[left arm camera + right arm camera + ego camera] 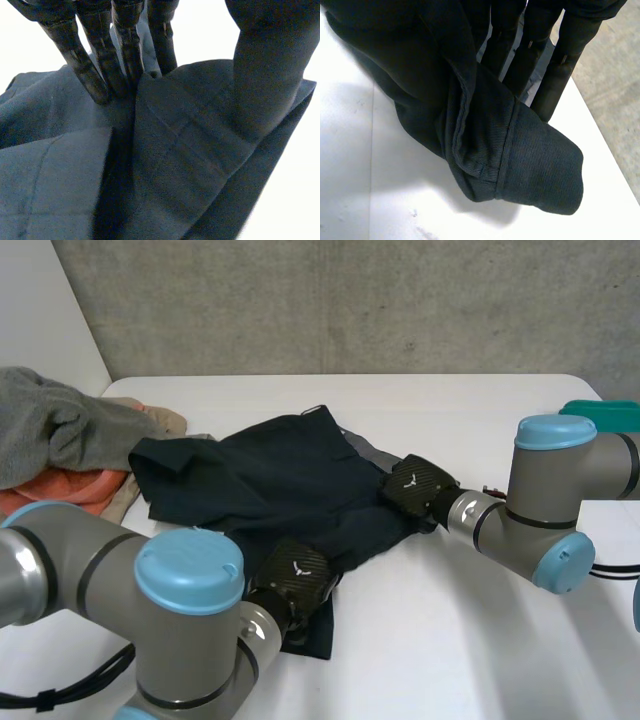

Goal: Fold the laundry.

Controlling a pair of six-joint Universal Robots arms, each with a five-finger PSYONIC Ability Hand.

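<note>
Closest in the head view, the left hand [295,575] sits on the near edge of the dark blue garment [290,465]. Its fingers [82,65] are straight, with their tips pushed into the cloth. A fold of cloth stands up between them and the thumb, which is under the cloth, so the hand pinches that fold.

The garment lies crumpled in the middle of the white tabletop [480,640]. At its right edge is the right hand [418,485]. It pinches a thick hem [505,150] between its straight fingers [555,75] and thumb, and the hem hangs a little above the tabletop.

Farther back on the left is a pile with a grey cloth [50,430] on an orange cloth [65,488].
</note>
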